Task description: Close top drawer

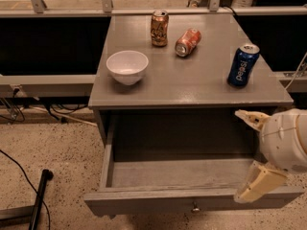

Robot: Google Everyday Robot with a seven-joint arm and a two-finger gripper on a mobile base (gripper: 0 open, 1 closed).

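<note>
The top drawer [144, 201] of the grey cabinet stands pulled far out toward me, and its deep box is empty. Its front panel runs along the bottom of the view with a small round metal knob [195, 207] at centre. My gripper [245, 155] is at the right, over the drawer's right front corner. It is open, with one cream finger [251, 118] up near the cabinet's top edge and the other [259, 183] down at the front panel's right end. It holds nothing.
On the cabinet top [192, 87] stand a white bowl [127, 67], an upright brown can [159, 28], a red can lying on its side [187, 42] and an upright blue Pepsi can [242, 65]. A black pole [39, 198] and cables lie on the speckled floor at left.
</note>
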